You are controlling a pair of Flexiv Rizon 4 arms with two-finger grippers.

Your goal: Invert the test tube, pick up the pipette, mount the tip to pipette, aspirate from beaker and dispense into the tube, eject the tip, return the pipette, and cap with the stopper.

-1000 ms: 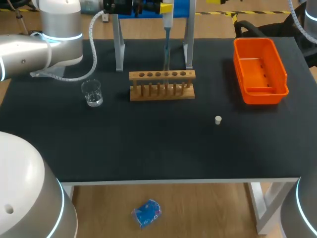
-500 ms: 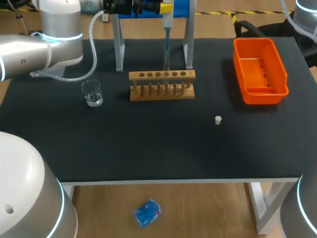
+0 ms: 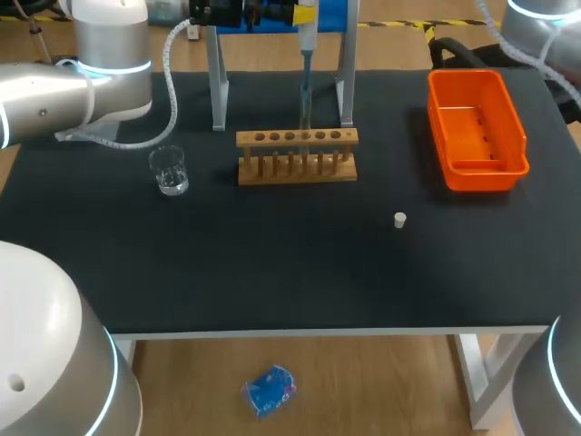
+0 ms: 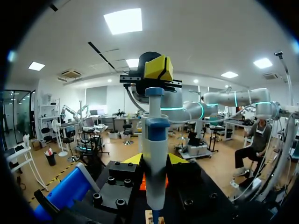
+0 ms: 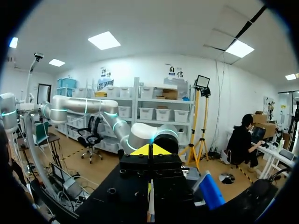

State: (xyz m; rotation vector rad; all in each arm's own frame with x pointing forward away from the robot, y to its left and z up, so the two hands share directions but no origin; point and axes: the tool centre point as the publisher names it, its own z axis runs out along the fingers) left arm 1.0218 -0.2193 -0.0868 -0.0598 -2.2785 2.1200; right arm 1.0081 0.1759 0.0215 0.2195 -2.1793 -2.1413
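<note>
The pipette point(image 3: 306, 54) hangs upright between the posts of its stand, its blue tip point(image 3: 304, 95) pointing down at the wooden test tube rack point(image 3: 297, 155). My left gripper point(image 3: 304, 14) is shut on the pipette's upper body; in the left wrist view the white and blue pipette point(image 4: 154, 154) stands between the yellow fingertips point(image 4: 132, 160). I cannot make out a tube in the rack. A glass beaker point(image 3: 169, 171) stands left of the rack. The white stopper point(image 3: 399, 219) lies on the mat at the right. My right gripper point(image 5: 150, 151) is shut on nothing, held high off the table.
An orange bin point(image 3: 477, 127) sits at the back right. The stand's grey posts point(image 3: 218, 82) rise just behind the rack. My right arm point(image 3: 536, 18) shows at the far right corner. Black mat lies bare in front of the rack.
My right gripper has gone from open to shut. The right arm has shifted leftward at the far right corner. The left arm and pipette have not moved.
</note>
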